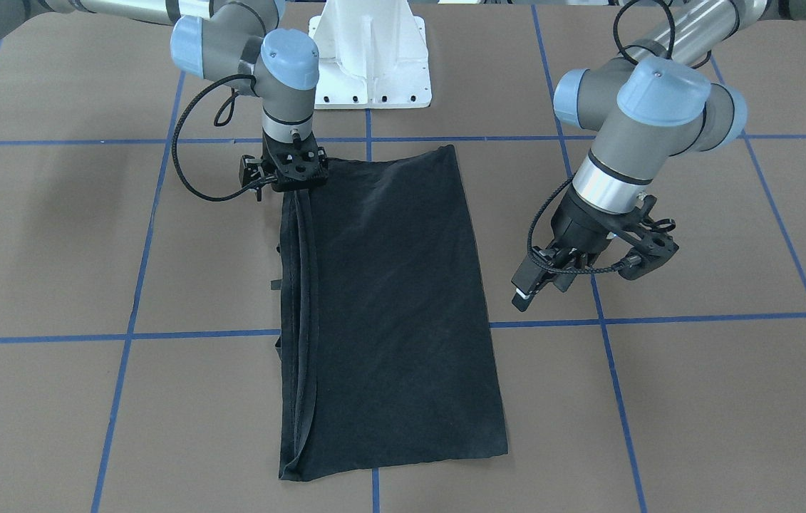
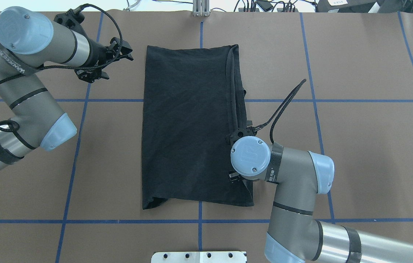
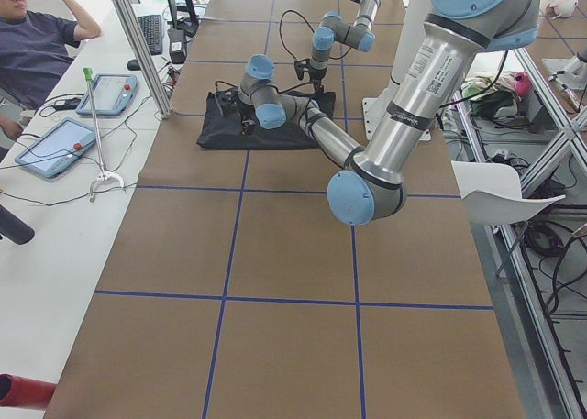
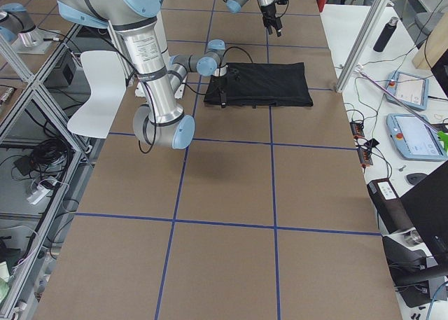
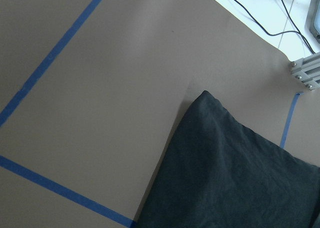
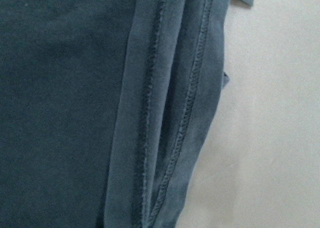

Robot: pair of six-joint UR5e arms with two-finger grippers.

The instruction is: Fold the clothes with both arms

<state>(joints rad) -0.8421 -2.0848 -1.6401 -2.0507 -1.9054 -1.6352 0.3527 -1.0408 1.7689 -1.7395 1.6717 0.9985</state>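
The black T-shirt (image 1: 395,306) lies flat on the brown surface (image 1: 695,399), folded into one long rectangle that runs from near my white pedestal base (image 1: 370,64) out towards the far side. Its plain side faces up. Along the long edge on my right, several stitched hems (image 6: 165,138) lie stacked one over another.

My right gripper (image 1: 297,187) points straight down at the corner of that layered edge nearest my base. It is right at the cloth, and its wrist camera shows only fabric and a strip of bare surface. Its jaws are wide open, not clenched on the shirt.

My left gripper (image 1: 527,288) hangs tilted beside the opposite long edge, clear of the fabric and over a blue tape line (image 1: 606,356). Its camera looks at the far corner of the shirt (image 5: 225,168). Its jaws are wide open too.

A person (image 3: 37,43) sits at the side desk.
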